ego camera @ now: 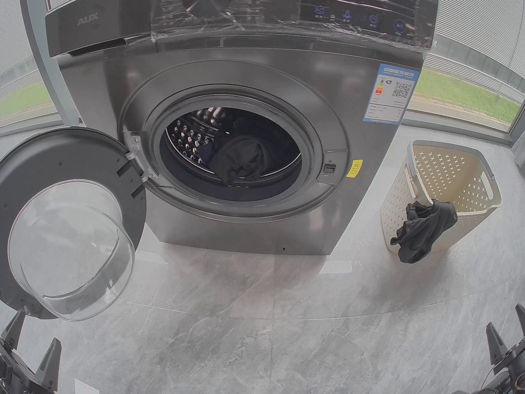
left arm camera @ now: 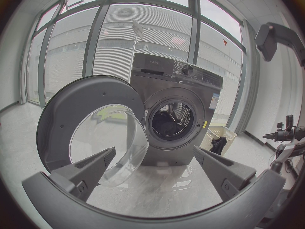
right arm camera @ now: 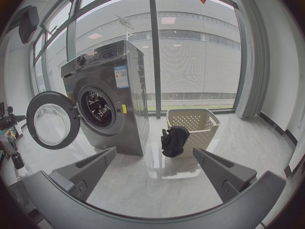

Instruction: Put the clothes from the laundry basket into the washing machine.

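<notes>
The left hand [ego camera: 31, 346] sits low at 7 o'clock in the head view, its two fingers spread wide and holding nothing. The right hand [ego camera: 507, 332] is at 5 o'clock, also spread and holding nothing. Both hang over the grey marble floor [ego camera: 273, 313], well apart from each other.

Just beyond the left hand, toward 1 o'clock, stands the round door [ego camera: 60, 160] of the washing machine [ego camera: 328, 99]. It is swung fully open on its hinge and its clear glass bowl bulges toward the robot. From the left wrist, this door covers much of the way ahead and the drum opening lies off to one side of it.

The machine fills 12 o'clock. Inside its drum lies a heap of dark clothes [ego camera: 240, 157].

From the right hand, bare floor runs toward 11 o'clock to the cream basket [ego camera: 454, 176]. The basket stands on the floor at the machine's 3 o'clock side, just beside its corner. A black garment [ego camera: 424, 228] is draped over the basket's near rim and hangs down its outer wall.

Behind the machine and basket runs a tall window [right arm camera: 197, 48].
</notes>
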Tool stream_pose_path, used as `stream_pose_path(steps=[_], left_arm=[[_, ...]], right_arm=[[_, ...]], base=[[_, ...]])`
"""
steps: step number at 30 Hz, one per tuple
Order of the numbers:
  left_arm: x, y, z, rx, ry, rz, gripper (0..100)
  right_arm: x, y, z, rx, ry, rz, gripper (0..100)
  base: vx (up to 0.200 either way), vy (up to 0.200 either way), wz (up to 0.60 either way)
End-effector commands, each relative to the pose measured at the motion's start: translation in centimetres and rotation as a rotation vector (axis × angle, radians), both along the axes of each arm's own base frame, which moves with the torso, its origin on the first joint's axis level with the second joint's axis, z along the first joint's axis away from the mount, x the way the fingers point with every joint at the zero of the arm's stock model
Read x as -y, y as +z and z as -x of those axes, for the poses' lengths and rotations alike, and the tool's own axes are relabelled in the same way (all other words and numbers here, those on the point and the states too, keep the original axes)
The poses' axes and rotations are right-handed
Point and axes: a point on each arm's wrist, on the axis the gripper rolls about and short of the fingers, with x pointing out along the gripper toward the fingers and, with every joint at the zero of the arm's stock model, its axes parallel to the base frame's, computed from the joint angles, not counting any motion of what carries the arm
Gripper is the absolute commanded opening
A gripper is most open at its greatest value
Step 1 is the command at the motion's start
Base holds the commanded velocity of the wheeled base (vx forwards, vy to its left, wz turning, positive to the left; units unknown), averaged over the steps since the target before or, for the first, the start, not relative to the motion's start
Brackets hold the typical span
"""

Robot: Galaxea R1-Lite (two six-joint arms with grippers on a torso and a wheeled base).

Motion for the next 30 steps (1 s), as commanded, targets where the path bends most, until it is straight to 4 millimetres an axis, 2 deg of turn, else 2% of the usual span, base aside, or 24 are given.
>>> stream_pose_path(steps=[1,5,14,30], left_arm=[[0.23,-1.12,-0.08,-0.059,0.105,-0.08,100],[0.15,-1.78,-0.09,-0.123,0.136,-0.084,100],[0.19,-2.06,-0.08,-0.151,0.117,-0.078,100],[0.18,-2.06,-0.1,-0.155,0.118,-0.066,100]], right_arm=[[-0.13,-1.47,0.82,-0.024,-0.065,0.012,100],[-0.12,-1.44,0.79,-0.014,-0.064,0.018,100],[-0.12,-1.44,0.79,-0.014,-0.064,0.019,100],[-0.12,-1.44,0.79,-0.014,-0.064,0.019,100]], base=[[0.0,-0.2,0.0],[0.0,-0.05,0.0],[0.0,0.0,0.0],[0.0,-0.2,0.0]])
